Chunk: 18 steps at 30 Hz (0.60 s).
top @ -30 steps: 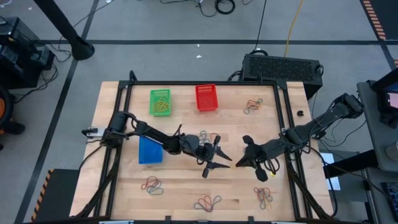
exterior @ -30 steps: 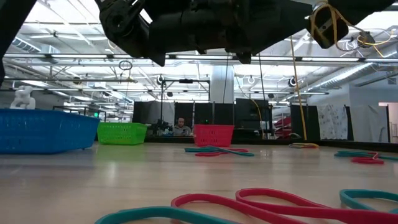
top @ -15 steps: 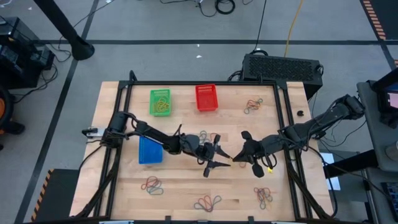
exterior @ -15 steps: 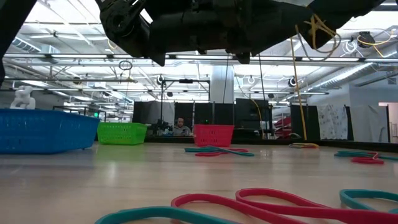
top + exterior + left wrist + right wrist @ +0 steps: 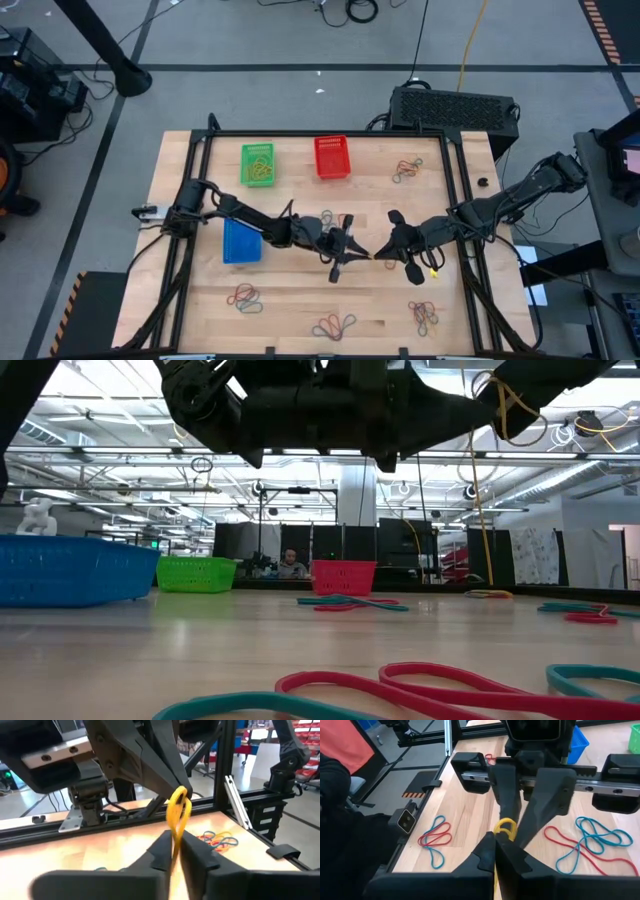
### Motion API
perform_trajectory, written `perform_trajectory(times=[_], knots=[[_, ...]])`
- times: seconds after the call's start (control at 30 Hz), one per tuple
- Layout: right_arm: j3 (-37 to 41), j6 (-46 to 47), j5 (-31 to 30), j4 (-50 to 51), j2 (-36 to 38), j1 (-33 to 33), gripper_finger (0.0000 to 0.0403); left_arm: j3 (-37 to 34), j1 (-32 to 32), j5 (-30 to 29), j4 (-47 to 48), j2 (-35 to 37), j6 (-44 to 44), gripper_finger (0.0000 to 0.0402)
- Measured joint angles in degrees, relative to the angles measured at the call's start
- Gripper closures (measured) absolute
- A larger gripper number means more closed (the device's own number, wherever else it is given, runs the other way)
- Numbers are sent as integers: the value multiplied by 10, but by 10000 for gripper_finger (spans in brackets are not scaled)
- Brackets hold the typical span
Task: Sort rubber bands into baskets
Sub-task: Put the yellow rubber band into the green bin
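Note:
A yellow rubber band [image 5: 178, 811] hangs in the air over the table's middle, between my two grippers. My left gripper [image 5: 352, 250] comes from the table's left and my right gripper [image 5: 379, 256] from the right; their tips meet, and both are shut on this band. The green basket [image 5: 258, 164] and the red basket [image 5: 332, 157] stand at the far side. The blue basket [image 5: 241, 241] stands at the left under my left arm. Other rubber bands lie in loose heaps on the wood [image 5: 333, 325]. My left gripper pinches one end of the yellow band's loop [image 5: 175, 838] between its two fingers, coming level from the table's left. The band is lifted clear of the table. My right gripper pinches the band's opposite end [image 5: 503, 831] between its fingertips, coming from the table's right. The band stretches between the two grips as a narrow loop.
Heaps of rubber bands lie at the far right [image 5: 407, 168], near left [image 5: 243, 296], near right [image 5: 424, 315] and under my left arm [image 5: 330, 220]. Red and teal bands [image 5: 420, 685] lie close to the low camera. A black frame [image 5: 455, 180] edges the table.
My right gripper has moved toward the table's left, bringing the yellow band between my left gripper's spread fingers. My left gripper has then shut on the band.

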<state>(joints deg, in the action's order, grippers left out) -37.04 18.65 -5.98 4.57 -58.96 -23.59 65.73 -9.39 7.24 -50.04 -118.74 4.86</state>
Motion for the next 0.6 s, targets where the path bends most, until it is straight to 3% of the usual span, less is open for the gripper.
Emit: perform_trajectory(times=[0.2,0.6], knots=[[0,5,1,11,0,0,378,0,0,0,1,0,0,393],[0,30,1,66,0,0,266,0,3,0,1,0,0,400]])
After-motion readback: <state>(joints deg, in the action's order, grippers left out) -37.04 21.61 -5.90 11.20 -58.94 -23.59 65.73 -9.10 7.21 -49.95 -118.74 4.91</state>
